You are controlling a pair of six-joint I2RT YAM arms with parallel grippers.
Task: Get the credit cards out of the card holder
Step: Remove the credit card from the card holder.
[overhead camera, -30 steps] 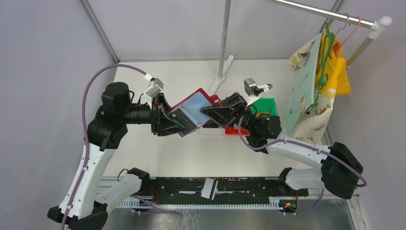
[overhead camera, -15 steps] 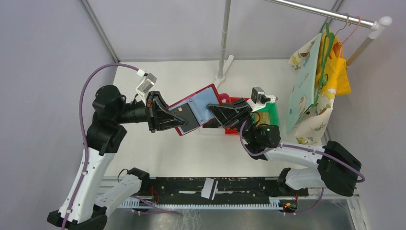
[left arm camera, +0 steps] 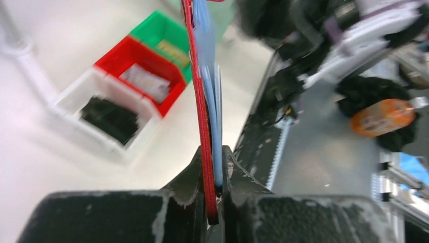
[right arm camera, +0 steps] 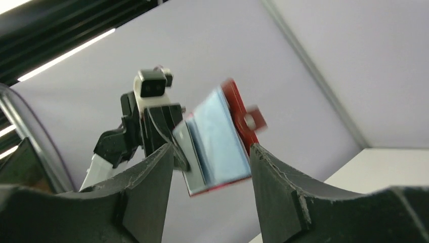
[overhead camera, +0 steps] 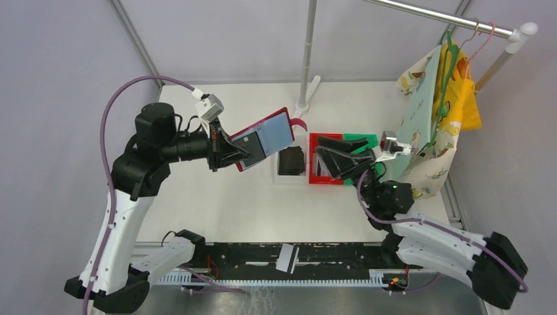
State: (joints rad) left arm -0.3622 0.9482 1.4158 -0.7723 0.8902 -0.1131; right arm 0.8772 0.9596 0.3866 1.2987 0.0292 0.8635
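Observation:
The card holder (overhead camera: 270,136) is a red wallet with a grey-blue inside, held open in the air and seen edge-on (left arm camera: 201,96) in the left wrist view. My left gripper (overhead camera: 231,153) is shut on its lower edge. A dark card (overhead camera: 251,145) sits in its pocket by the fingers. My right gripper (overhead camera: 324,157) stands open and empty over the red bin (overhead camera: 314,176), apart from the holder (right arm camera: 218,136). Loose credit cards lie in the bins: a dark one (left arm camera: 109,119), a silvery-grey one (left arm camera: 145,81) and a golden one (left arm camera: 172,46).
A white bin (overhead camera: 276,172), the red bin and a green bin (overhead camera: 368,138) stand in a row at mid-table. An upright pole (overhead camera: 305,59) rises behind them. Clothes on hangers (overhead camera: 433,118) hang from a rail at the right.
My right gripper has pulled away from the card holder to the right, over the red bin, and opened. My left gripper has shut on the holder and carried it slightly toward the back of the table.

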